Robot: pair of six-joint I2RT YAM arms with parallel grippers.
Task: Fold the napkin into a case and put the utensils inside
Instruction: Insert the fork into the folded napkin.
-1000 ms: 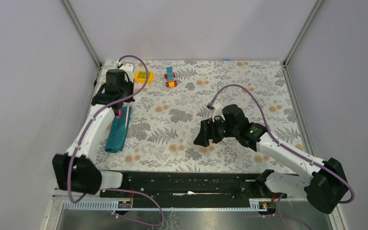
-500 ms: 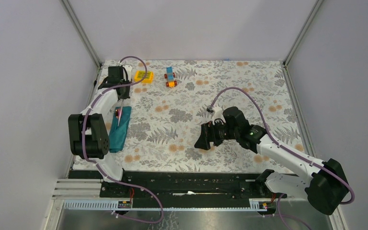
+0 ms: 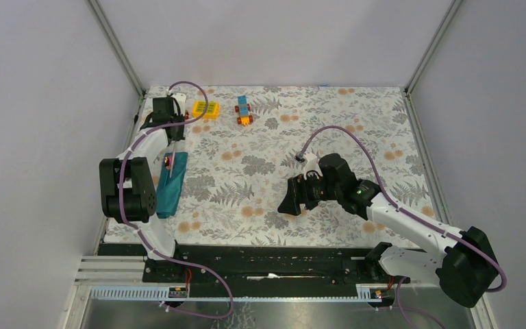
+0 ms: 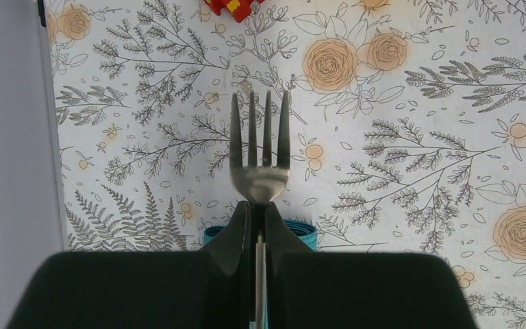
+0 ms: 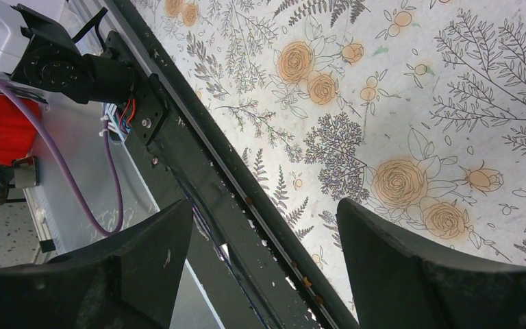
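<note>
Lowering its elbow over the last second, the left arm had carried the left gripper [image 4: 257,209] to the far end of the folded napkin [image 3: 170,190], then nearly stopped, so insertion looked close. It was clamped on the fork [image 4: 259,168], tines forward, with the napkin's edge just beneath. The right gripper [image 5: 264,205] hung spread apart, well away.

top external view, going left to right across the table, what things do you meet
folded teal napkin -> yellow block -> toy block car -> right claw
</note>
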